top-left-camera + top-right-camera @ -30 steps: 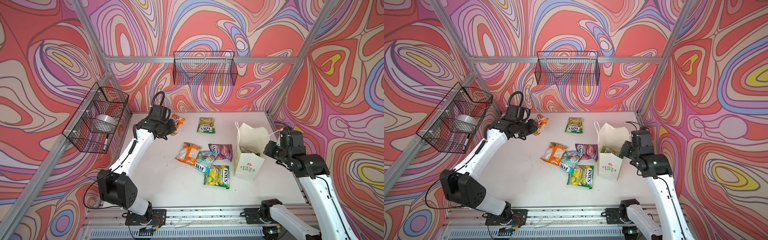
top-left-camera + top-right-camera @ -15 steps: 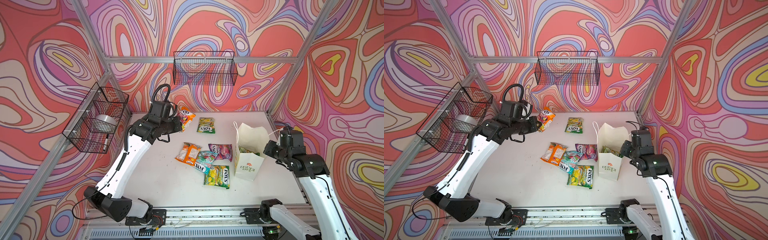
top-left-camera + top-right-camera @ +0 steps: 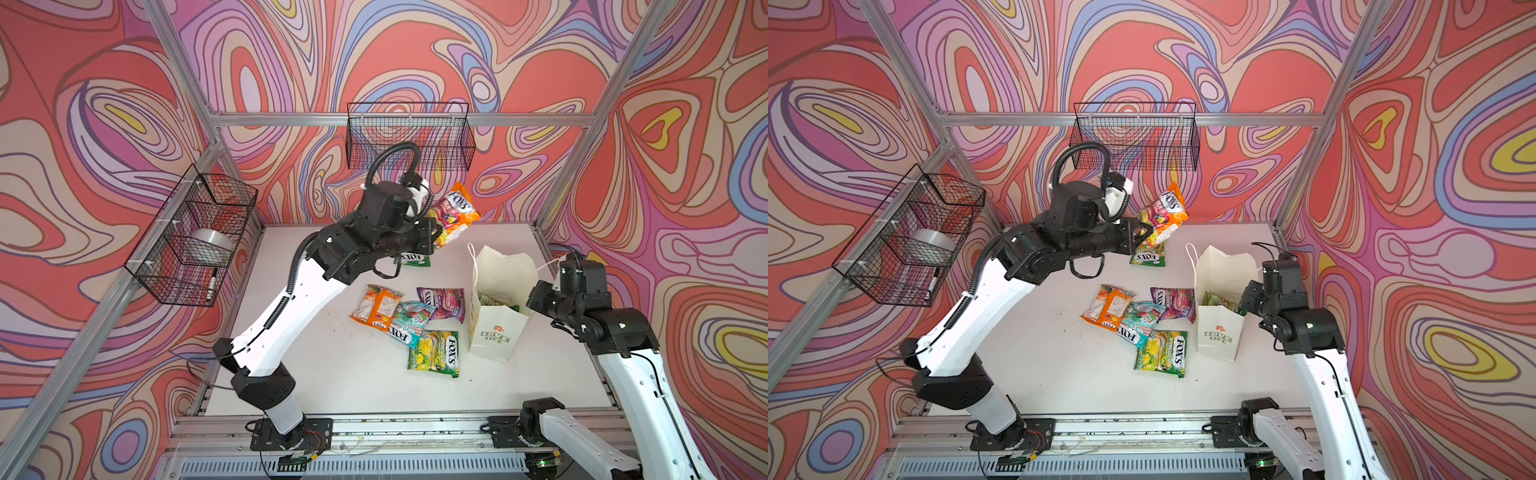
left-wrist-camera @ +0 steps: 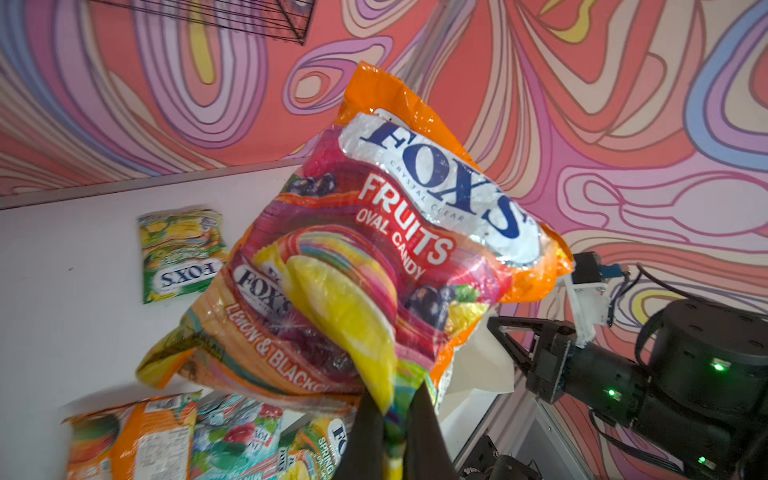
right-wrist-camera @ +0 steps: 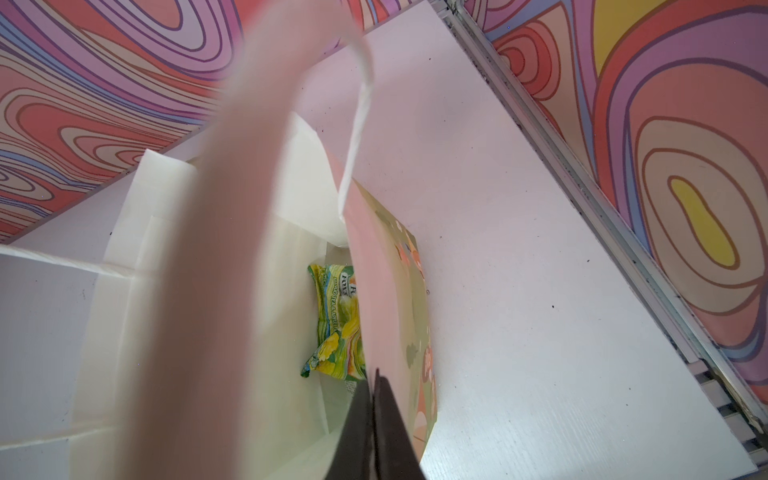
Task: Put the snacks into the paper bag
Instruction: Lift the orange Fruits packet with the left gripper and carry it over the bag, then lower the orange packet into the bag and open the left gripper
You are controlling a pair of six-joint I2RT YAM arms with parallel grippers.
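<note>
Step in hand, by judgement — carrying one snack across to the paper bag (image 3: 496,332), standing ahead of the left gripper (image 4: 390,432) and lower than it. Grasping the orange FOX'S packet (image 4: 386,249) there, clenched on one corner, letting the rest fan out beyond the fingertips, clear of the desk (image 3: 332,374). Pinching the bag's wall in the right gripper (image 5: 374,419), clamped tight on the paper, propping the mouth open and showing one yellow-green packet (image 5: 336,328) already inside, just past the fingertips. Leaving five more packets (image 3: 409,326) lying flat below and beside the left gripper. For doing it well, likely needing: lifting clear of the rim, turning the packet edge-down over the gap, avoiding the cord handle (image 5: 358,120) — then letting go only once well inside, the glossy corner hold looking prone to slipping.
</note>
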